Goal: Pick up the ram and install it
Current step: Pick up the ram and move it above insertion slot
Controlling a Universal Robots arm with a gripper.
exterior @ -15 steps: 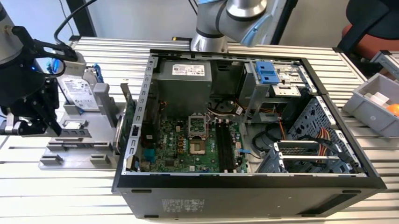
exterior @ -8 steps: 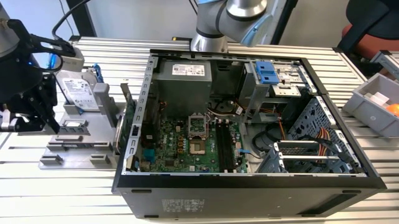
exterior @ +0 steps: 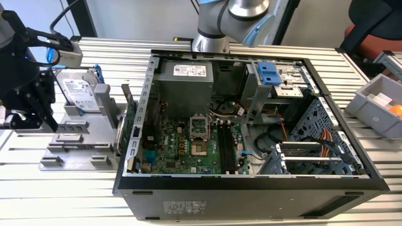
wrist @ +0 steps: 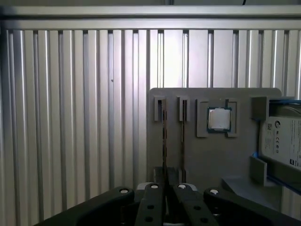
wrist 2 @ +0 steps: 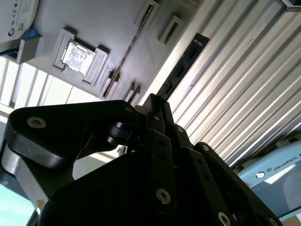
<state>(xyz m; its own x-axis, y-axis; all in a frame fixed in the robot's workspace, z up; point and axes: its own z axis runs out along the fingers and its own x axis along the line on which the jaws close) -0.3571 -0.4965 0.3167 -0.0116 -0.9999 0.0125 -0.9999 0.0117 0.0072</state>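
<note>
Standing open on the table [exterior: 63, 193], the computer case [exterior: 251, 195] shows memory slots [exterior: 227, 146] that look empty; over the grey holder [exterior: 78, 159] the pincer [wrist: 166, 184] hangs closed on the ram; the ram [wrist: 164, 141] is lifted out of the holder, not yet installed.

My gripper [wrist: 167, 187] is black; the table [wrist: 70, 117] is silver, striped with ribs; the holder [wrist: 211, 160] is plain grey. The ram [wrist: 163, 136] shows dark; the motherboard [exterior: 188, 146] is green, its case [exterior: 251, 197] black.
</note>
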